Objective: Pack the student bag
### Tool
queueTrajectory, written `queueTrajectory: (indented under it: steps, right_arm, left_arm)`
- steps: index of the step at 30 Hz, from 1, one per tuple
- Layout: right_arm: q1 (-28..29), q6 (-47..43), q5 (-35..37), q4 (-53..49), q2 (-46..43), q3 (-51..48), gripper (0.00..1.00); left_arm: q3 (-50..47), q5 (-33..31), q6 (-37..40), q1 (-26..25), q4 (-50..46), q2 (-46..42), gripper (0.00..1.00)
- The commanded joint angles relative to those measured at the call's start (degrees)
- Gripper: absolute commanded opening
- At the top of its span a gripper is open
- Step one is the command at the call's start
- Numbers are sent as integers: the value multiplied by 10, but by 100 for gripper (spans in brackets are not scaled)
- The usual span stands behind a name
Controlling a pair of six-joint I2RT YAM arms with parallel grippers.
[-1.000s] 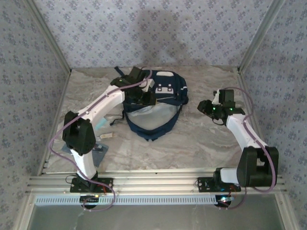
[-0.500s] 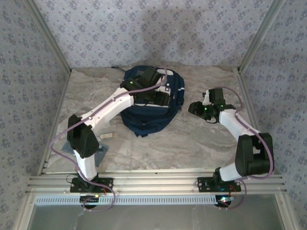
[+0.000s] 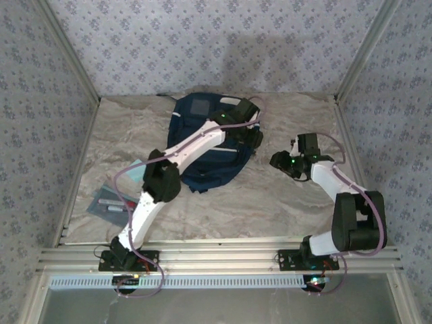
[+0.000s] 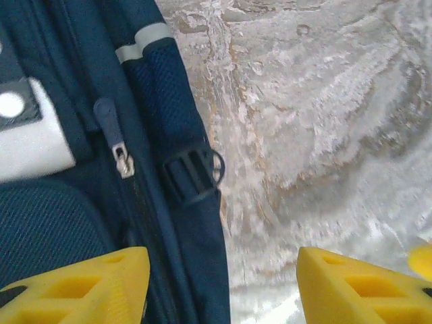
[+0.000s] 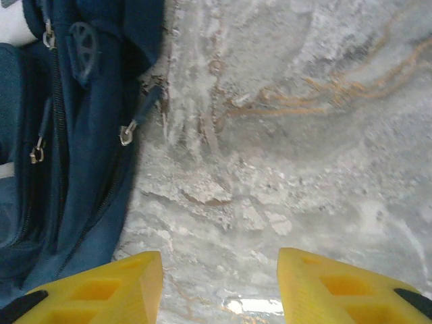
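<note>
top external view: the student bag [image 3: 219, 169] is laid flat at the back middle of the table [image 3: 283, 202], the left gripper [image 4: 223, 283] held open and empty over its right edge, the right gripper [image 5: 219, 280] spread empty just beside, likely to reach its zips [image 5: 126, 133].

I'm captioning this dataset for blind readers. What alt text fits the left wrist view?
A navy edge of the student bag, with a zipper pull and black buckle, lies on the marble table; the left gripper hangs above with jaws open, holding nothing.
</note>
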Motion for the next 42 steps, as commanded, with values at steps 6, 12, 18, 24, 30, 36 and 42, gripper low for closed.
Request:
queueTrajectory:
  steps: [6, 12, 18, 24, 30, 36, 42]
  right_arm:
    - [-3, 47, -5, 51, -22, -42, 46]
    - [-4, 54, -12, 62, -21, -44, 46]
    - [-5, 56, -14, 64, -21, -42, 47]
    - [-4, 59, -21, 65, -22, -41, 46]
    - [3, 59, -31, 69, -22, -40, 42]
    - [10, 78, -40, 90, -20, -46, 38]
    - [14, 141, -45, 168, -6, -55, 34]
  left_arm:
    - [191, -52, 10, -9, -104, 135, 57]
    - [184, -63, 25, -16, -106, 158, 60]
    - [182, -115, 71, -36, -116, 187, 67]
    - [181, -217, 96, -35, -147, 224, 46]
    - [182, -185, 83, -26, -140, 204, 0]
    - [176, -44, 33, -20, -110, 131, 0]
    - [143, 58, -16, -9, -62, 58, 0]
